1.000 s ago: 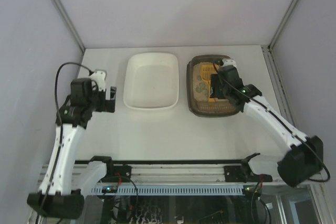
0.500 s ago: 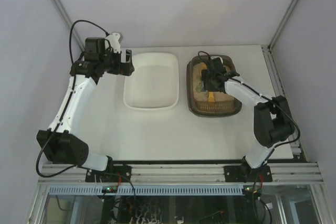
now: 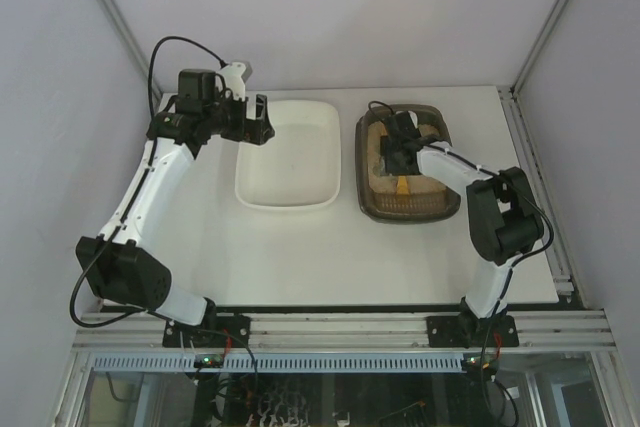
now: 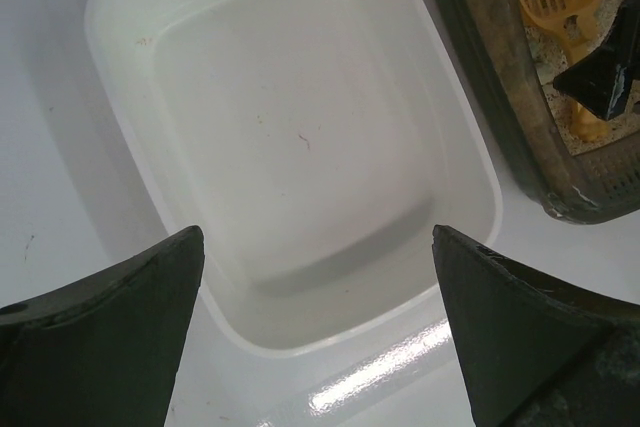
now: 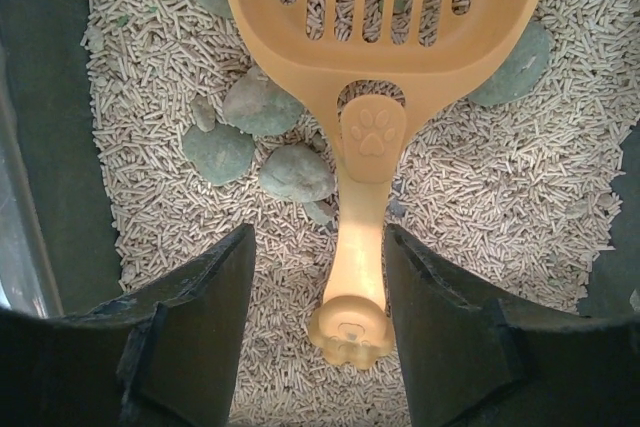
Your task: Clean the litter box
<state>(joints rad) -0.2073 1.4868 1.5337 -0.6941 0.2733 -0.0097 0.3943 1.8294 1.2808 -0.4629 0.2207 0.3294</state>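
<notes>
litter box [image 3: 410,213]: pellets [image 5: 150,67], clumps [image 5: 262,105], yellow scoop [image 5: 380,69]; right claw [image 5: 320,239] half-open astride handle [image 5: 358,247]; left claw [image 4: 317,235] wide, empty, over tub [image 4: 290,127]

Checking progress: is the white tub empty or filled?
Empty: the white tub shows a bare floor with tiny specks; clumps lie in the litter box.

On my overhead feed a white rounded-rectangular tub [image 3: 288,155] sits on the white table [image 3: 300,247], left of centre and towards the far edge. I can see a few tiny specks on its floor. Right of it a yellow slotted scoop [image 5: 385,57] lies flat, head far and handle near, with a paw print embossed on the handle. Grey-green clumps [image 5: 262,107] lie left of the handle, and another sits by the head's right edge. Pale walls [image 3: 330,7] enclose the table; an aluminium rail [image 3: 340,327] runs along its near edge.
</notes>
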